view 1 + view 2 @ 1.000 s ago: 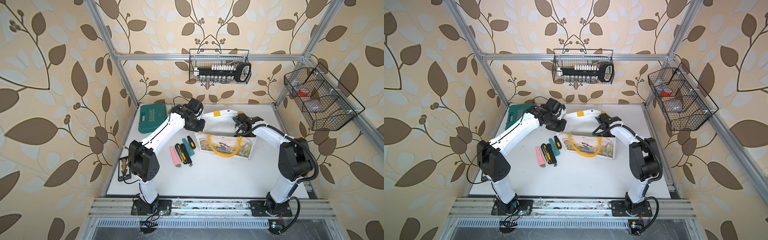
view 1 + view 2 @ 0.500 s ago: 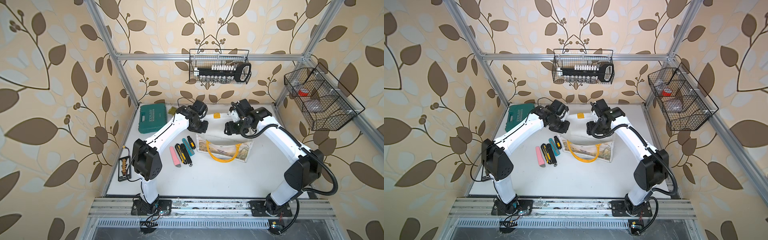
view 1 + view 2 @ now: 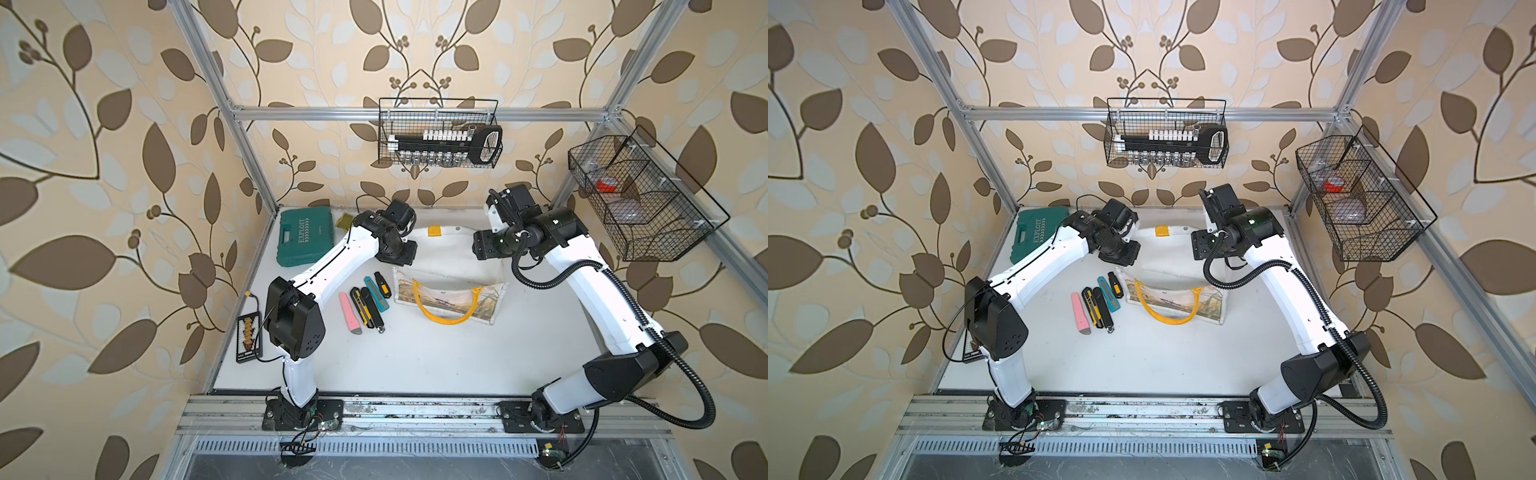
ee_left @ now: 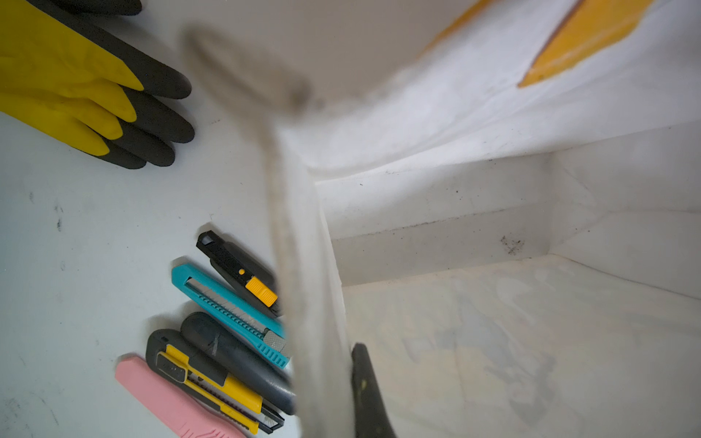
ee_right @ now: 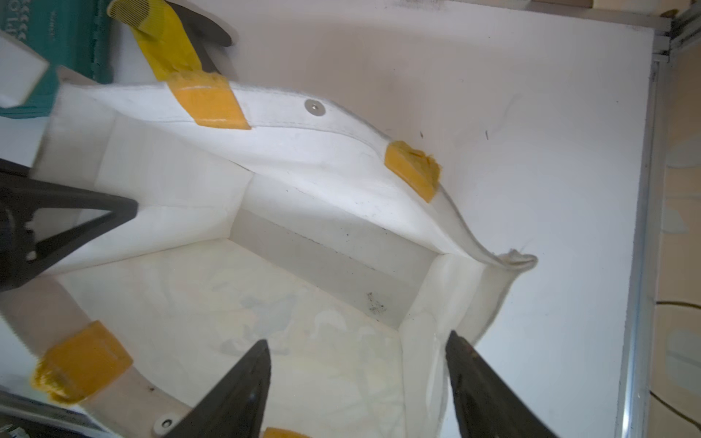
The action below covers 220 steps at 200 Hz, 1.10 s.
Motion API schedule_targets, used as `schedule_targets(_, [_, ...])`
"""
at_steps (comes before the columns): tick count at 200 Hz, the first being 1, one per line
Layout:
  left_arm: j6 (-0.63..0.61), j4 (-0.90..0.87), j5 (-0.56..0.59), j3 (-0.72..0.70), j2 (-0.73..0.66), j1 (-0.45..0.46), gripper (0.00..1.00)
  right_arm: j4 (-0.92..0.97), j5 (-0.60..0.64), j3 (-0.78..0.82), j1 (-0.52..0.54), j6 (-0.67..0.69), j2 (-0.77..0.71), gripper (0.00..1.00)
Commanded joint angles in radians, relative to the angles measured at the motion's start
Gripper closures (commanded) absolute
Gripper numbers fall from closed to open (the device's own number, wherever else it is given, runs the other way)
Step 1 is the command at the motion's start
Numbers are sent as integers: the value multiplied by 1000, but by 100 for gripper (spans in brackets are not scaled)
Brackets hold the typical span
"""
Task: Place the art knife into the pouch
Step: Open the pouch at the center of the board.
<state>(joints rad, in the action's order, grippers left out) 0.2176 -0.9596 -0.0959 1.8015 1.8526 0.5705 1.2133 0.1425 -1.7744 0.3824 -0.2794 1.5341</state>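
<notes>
The left end effector (image 3: 402,257) is clenched on the rim of the pouch (image 3: 451,297) at its 10 o'clock corner. The right end effector (image 5: 358,337) is released, fingers spread above the pouch's 3 o'clock end. The pouch stands open on the worktop (image 3: 415,357); five art knives (image 3: 365,305) lie in a row just outside, at its 9 o'clock.

The pouch (image 5: 311,167) is matt white cloth, the gloves (image 4: 57,76) rubbery, the green case (image 3: 306,237) moulded plastic.
</notes>
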Motion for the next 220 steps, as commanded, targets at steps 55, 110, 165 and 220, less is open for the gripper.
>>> schedule_targets(55, [8,-2,16,19,-24,10,100,-37,3,223,-115,-7,-44,30])
schedule_targets(110, [-11,-27,60,18,-30,-2,100,-101,-20,328,-189,6,-36,80])
schedule_targets(165, [-61,-70,18,51,-35,-160,100,-120,-30,406,-328,47,-72,95])
schedule_targets(220, [-94,-122,-13,143,28,-202,93,-122,-38,427,-343,37,-66,100])
